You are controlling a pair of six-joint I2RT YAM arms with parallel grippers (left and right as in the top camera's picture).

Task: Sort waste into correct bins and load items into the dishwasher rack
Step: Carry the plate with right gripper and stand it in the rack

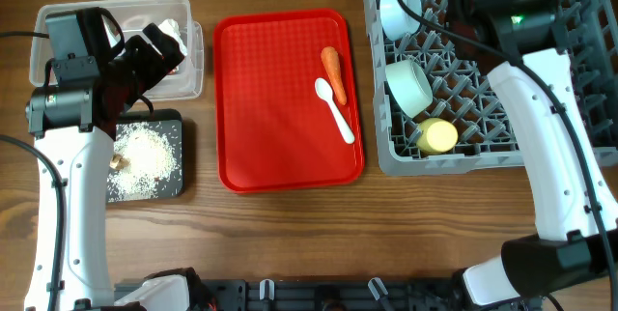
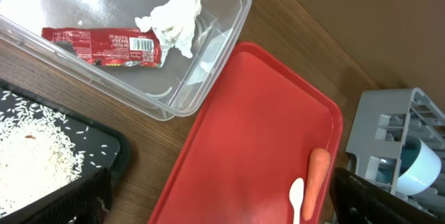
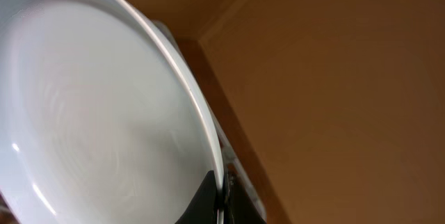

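Plate [image 3: 90,113] rim is pinched tight in your right claw [image 3: 221,197], up over the far side of the rack [image 1: 454,161]. Your left claw [image 1: 159,48] hangs spread wide above the tub [image 1: 116,4], which holds the wrapper [image 2: 104,46] and tissue [image 2: 170,19]. Carrot [image 1: 333,71] and spoon [image 1: 335,110] lie on the red tray [image 1: 270,108].

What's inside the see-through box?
A red snack wrapper and a crumpled white tissue lie in the clear box. From above, the left arm covers part of it, so anything in that corner can't be seen.
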